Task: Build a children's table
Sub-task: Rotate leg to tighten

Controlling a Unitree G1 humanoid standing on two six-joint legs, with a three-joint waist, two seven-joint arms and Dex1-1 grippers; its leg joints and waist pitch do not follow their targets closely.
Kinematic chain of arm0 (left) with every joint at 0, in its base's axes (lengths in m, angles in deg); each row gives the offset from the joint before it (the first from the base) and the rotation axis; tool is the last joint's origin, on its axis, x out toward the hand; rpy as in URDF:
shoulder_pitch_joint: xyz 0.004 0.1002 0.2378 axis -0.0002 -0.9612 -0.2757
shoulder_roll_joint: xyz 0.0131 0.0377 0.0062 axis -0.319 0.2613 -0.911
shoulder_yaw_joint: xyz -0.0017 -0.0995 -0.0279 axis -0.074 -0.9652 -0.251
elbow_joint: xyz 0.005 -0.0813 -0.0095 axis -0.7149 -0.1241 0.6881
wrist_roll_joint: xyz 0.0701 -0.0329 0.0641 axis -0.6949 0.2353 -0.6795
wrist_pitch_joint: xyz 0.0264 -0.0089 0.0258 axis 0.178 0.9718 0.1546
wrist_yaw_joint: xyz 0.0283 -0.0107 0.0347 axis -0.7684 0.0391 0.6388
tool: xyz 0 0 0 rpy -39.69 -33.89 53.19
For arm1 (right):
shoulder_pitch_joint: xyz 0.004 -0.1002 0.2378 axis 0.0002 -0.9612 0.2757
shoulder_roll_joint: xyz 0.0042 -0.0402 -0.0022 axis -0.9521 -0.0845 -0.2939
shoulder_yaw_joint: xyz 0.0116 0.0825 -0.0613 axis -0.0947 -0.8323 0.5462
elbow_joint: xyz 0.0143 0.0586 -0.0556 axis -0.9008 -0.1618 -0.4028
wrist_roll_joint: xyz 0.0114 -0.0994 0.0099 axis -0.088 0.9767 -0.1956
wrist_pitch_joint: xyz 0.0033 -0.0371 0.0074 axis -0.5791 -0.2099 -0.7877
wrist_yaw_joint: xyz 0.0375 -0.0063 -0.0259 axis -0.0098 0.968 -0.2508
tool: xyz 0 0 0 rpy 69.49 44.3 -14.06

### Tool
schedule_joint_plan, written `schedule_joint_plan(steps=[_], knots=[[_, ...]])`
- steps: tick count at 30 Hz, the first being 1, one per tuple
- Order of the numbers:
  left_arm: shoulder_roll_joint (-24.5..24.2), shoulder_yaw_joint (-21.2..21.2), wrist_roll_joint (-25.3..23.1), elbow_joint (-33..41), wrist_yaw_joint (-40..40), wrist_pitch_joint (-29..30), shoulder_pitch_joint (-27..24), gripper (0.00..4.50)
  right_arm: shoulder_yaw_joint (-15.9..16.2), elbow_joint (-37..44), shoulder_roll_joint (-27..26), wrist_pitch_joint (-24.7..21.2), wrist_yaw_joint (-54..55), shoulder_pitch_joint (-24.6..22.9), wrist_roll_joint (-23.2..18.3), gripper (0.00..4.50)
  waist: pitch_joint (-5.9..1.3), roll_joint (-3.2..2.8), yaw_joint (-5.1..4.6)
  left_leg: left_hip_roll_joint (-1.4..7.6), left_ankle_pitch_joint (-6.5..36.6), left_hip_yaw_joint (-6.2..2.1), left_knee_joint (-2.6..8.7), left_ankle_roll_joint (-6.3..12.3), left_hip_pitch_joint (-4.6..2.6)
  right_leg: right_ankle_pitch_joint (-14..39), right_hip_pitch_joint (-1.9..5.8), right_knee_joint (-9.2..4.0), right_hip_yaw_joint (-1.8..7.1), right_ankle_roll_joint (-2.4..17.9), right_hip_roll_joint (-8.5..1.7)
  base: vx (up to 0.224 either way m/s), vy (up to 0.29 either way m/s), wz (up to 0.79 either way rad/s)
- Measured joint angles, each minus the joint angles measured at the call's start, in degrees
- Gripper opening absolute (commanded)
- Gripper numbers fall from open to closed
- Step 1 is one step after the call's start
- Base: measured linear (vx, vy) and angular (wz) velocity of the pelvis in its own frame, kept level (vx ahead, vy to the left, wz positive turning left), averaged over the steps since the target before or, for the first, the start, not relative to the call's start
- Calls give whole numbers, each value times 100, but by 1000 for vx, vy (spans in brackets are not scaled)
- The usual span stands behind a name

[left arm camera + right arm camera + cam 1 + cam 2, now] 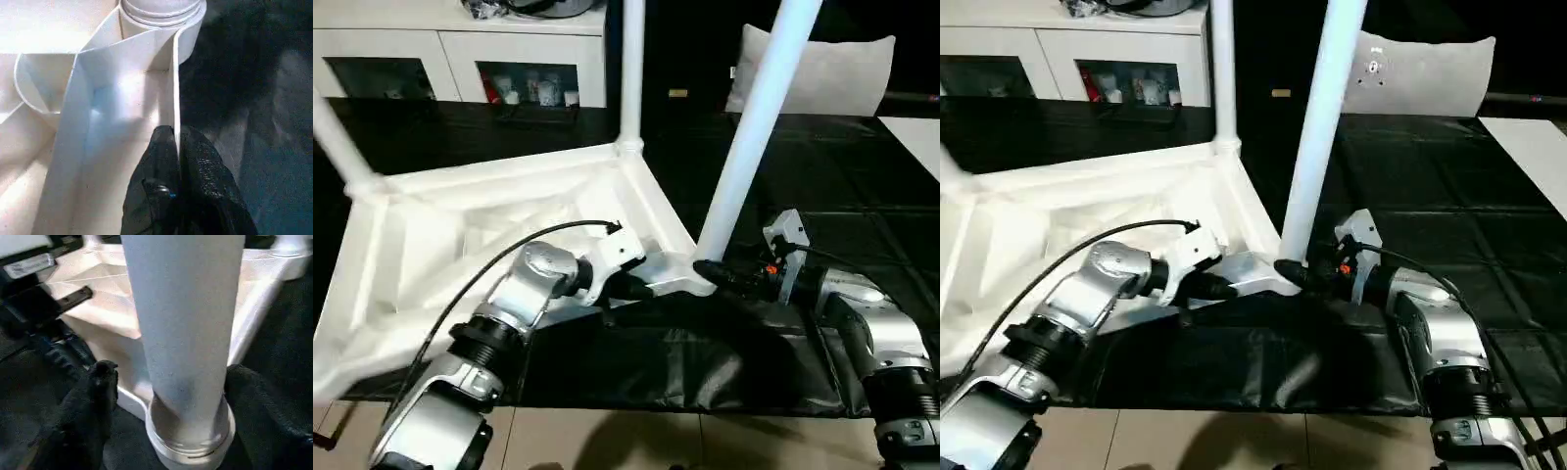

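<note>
you have the tabletop [509, 211] lying upside down on the dark mat [705, 362], three legs standing in its sockets. the near leg [749, 137] stands between the right gripper [166, 396] fingers, which are spread apart. the left gripper [176, 147] is clenched on the tabletop's edge wall. the fourth corner i cannot see.

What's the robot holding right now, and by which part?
Left gripper pinches the tabletop's side rim. Right gripper straddles the leg, apart, holding nothing.

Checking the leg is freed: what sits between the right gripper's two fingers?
The leg, standing in its corner socket, in the right wrist view. The fingers stand either side of it, apart from it.
</note>
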State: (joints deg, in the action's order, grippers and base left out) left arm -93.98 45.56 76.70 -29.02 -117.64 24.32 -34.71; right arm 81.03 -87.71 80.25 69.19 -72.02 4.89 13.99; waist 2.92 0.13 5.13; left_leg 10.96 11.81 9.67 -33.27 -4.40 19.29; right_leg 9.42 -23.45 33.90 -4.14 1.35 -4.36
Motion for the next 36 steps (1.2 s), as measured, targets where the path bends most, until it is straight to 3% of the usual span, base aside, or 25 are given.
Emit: schedule_joint_plan(steps=[5,9,14,26,33,36], knots=[[-443,228,54,105,-770,-487,-83,0,170,172,441,12,-828,-16,-92,393,1,0,24,2,15,0,-8,-26,-2,-1,2,6,0,2,0,0,0,0],[-796,372,96,155,-1467,-839,-103,0,252,197,689,26,-1431,-17,-148,393,0,-1,108,3,17,1,-11,-29,-12,-1,9,9,0,2,0,0,0,0],[-895,519,160,169,-1961,-1003,-92,0,688,388,816,211,-2165,-58,-218,363,-1,-4,164,1,20,1,-21,-31,-11,-1,12,10,5,2,-3,0,0,0],[-924,577,198,171,-2148,-1102,-92,0,1000,264,774,204,-2630,-57,-276,265,0,-3,206,1,20,1,-27,-33,-8,3,12,16,5,-6,-3,0,0,0],[-823,511,288,164,-2118,-837,-91,0,900,271,716,-89,-2587,-83,-433,215,0,-3,243,2,19,2,-28,-31,-7,0,12,16,5,0,-3,0,0,0],[-751,385,283,139,-1815,-484,-86,0,763,336,530,-223,-2066,-138,-414,200,0,-3,232,2,16,2,-29,-36,-16,12,12,21,6,-22,-3,0,0,0]])
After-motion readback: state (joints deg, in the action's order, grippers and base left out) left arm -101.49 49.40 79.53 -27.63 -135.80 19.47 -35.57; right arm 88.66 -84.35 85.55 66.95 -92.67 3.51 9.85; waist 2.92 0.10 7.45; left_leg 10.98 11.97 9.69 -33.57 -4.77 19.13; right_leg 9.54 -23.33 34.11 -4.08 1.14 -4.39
